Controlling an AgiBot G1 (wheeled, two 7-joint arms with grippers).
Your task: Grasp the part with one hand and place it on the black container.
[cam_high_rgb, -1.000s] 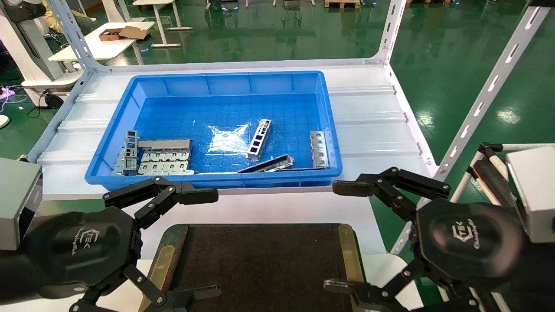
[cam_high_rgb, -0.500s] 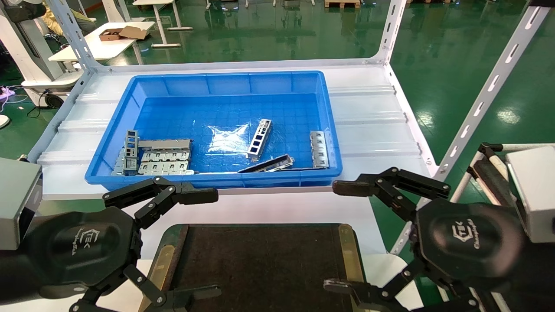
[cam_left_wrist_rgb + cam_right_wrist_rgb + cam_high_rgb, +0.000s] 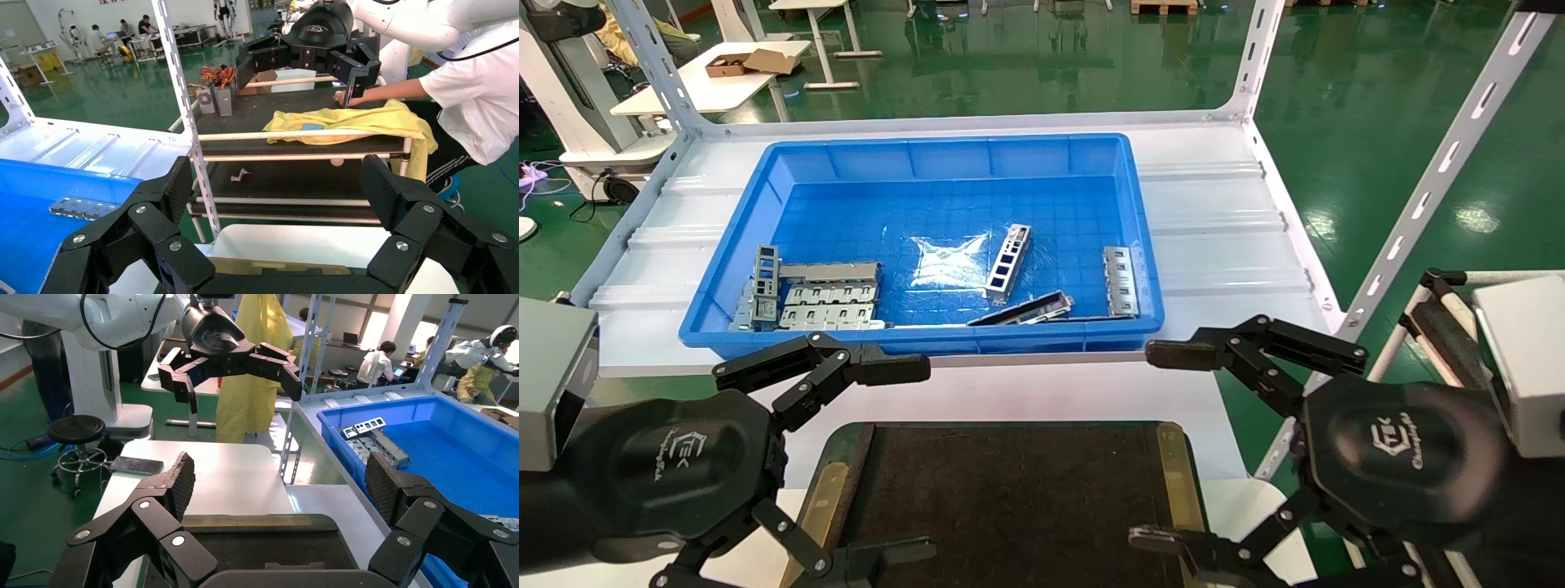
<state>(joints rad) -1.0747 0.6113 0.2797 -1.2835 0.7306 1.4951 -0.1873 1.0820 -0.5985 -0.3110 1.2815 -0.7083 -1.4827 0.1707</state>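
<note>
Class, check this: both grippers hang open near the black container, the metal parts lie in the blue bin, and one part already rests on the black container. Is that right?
Not quite. The head view shows the black container bare; no part rests on it yet. The rest holds: the left gripper and right gripper hang with jaws open, and the metal parts lie in the blue bin.

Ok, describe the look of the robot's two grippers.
Both the left gripper and the right gripper are matte black, with jointed linkage fingers pinned by silver screws, textured pads, and a rounded housing with a pale embossed logo. A light grey box sits beside each.
</note>
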